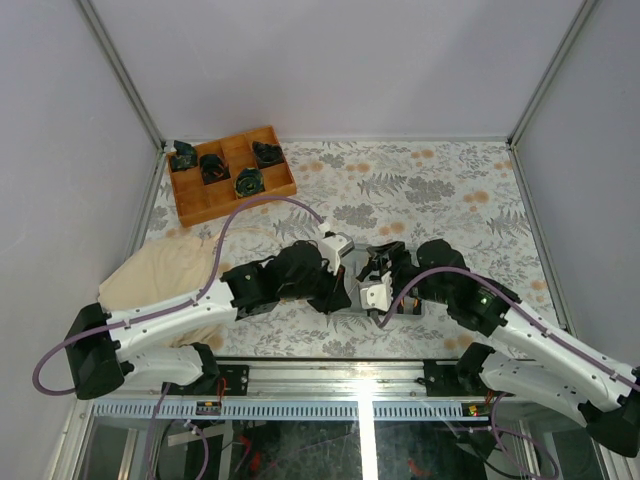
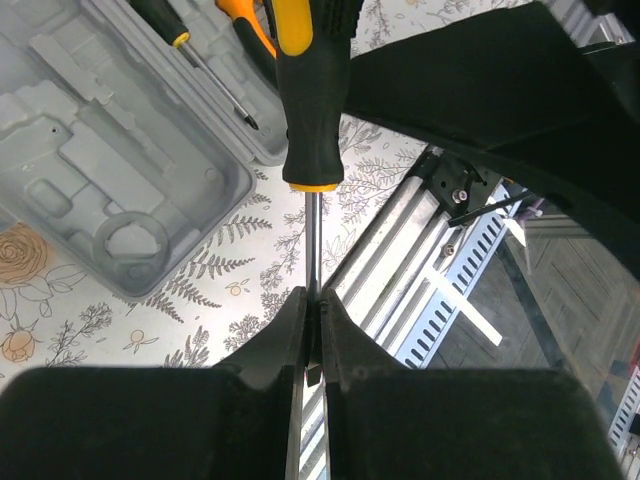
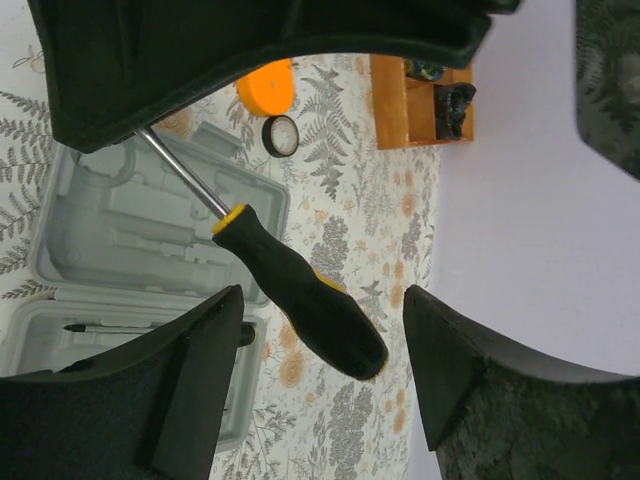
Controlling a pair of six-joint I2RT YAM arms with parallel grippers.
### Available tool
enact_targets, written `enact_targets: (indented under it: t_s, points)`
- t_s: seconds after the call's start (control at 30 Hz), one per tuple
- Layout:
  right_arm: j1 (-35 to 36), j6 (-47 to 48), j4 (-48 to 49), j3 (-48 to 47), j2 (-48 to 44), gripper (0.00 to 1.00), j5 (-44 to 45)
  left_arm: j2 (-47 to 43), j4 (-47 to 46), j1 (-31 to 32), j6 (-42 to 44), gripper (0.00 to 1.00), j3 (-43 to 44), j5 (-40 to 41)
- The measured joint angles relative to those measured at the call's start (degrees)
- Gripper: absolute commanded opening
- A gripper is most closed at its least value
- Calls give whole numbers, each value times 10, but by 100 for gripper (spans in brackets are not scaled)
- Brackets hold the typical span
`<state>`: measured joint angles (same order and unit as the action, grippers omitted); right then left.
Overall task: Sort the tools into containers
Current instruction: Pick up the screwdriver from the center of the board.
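Observation:
My left gripper [image 2: 313, 300] is shut on the metal shaft of a large black-and-yellow screwdriver [image 2: 310, 110] and holds it in the air above the open grey case [image 2: 100, 150]. My right gripper [image 3: 322, 300] is open, and the same screwdriver's handle [image 3: 300, 295] lies between its fingers without touching them. A small screwdriver [image 2: 200, 60] lies in one half of the case, with an orange pliers handle [image 2: 245, 20] next to it. An orange tape measure [image 3: 265, 88] and a small black ring [image 3: 281, 135] lie on the cloth beyond the case [image 3: 130, 240].
The brown wooden tray [image 1: 232, 172] with black parts stands at the back left. A beige cloth [image 1: 165, 275] lies under the left arm. The metal frame rail [image 2: 420, 250] runs along the table's near edge. White walls close in the back, left and right.

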<state>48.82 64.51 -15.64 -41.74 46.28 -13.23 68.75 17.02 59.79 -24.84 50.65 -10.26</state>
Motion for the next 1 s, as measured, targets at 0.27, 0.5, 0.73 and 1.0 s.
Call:
enact_targets:
  t_s: [0.27, 0.5, 0.73, 1.0]
  points:
    - [4, 9, -30, -14, 26, 44, 0, 2, 15, 2, 24, 0, 14, -25]
    - [10, 10, -61, -24, 29, 31, -1, 8, 63, 2, 57, 0, 46, -35]
    - [16, 6, -74, -29, 36, 8, -10, 8, 126, 2, 98, 10, 90, -34]
    - [20, -45, -94, -39, 54, 6, -9, -26, 136, 2, 118, 49, 104, -33]
